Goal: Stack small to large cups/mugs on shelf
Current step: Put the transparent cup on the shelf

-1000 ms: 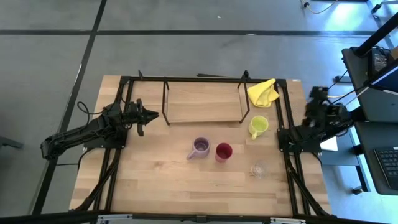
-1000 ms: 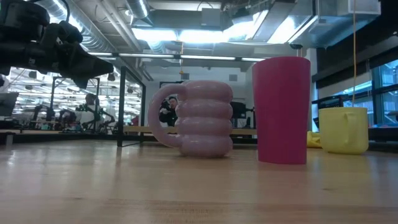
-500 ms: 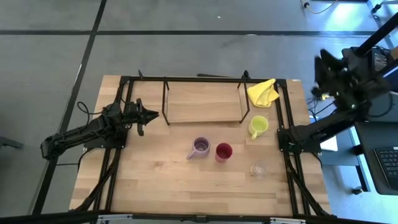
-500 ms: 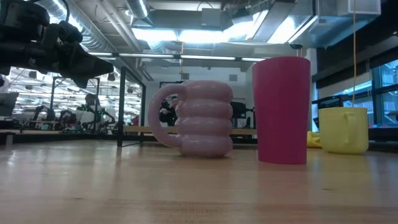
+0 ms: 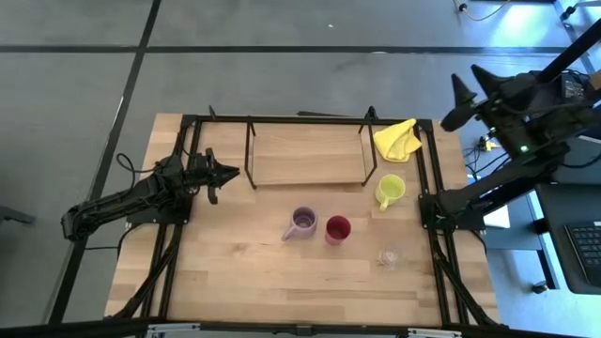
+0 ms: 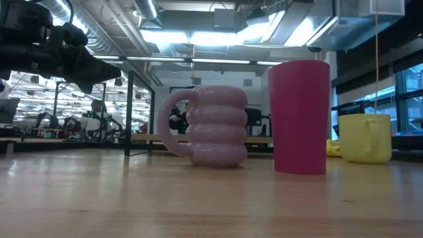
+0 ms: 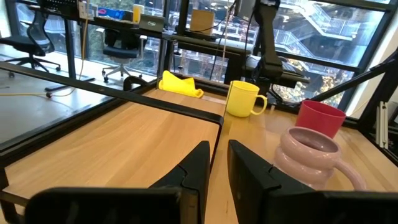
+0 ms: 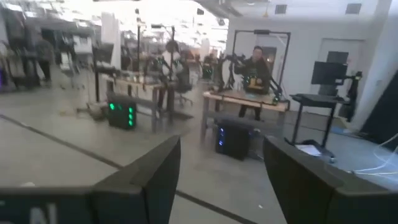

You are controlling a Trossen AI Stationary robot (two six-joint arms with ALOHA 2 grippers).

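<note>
Jaws of the left gripper [image 5: 228, 173] stand nearly closed, a thin slit between the two dark fingers [image 7: 196, 163], and they grip nothing; they hover at about 9 o'clock on the tabletop [image 5: 244, 272], pointing toward the shelf's left end. Jaws of the right gripper [image 5: 469, 96] are spread wide and empty, raised off the tabletop's edge at about 2 o'clock and aimed out into the room, where a person [image 8: 256, 68] stands among desks far off.

Taking the high view with 6 o'clock as the near edge: the tiny clear glass [image 5: 389, 254] stands nearest, at about 5 o'clock, well apart from the rest. Close to the centre the dark red cup [image 5: 338, 228] and the pale lilac mug [image 5: 302, 223] stand upright just beside each other, the red one toward 3 o'clock; whether they touch I cannot tell. In the low view the lilac mug is ribbed, its handle turned away from the red cup. Farther back, toward 2 o'clock, the yellow-green mug [image 5: 389, 191] stands just outside the shelf's right end. The shelf [image 5: 308, 156] sits at 12 o'clock, its wooden board bare. A yellow cloth [image 5: 396, 140] lies crumpled beyond the mug, beside the shelf's far right corner.
</note>
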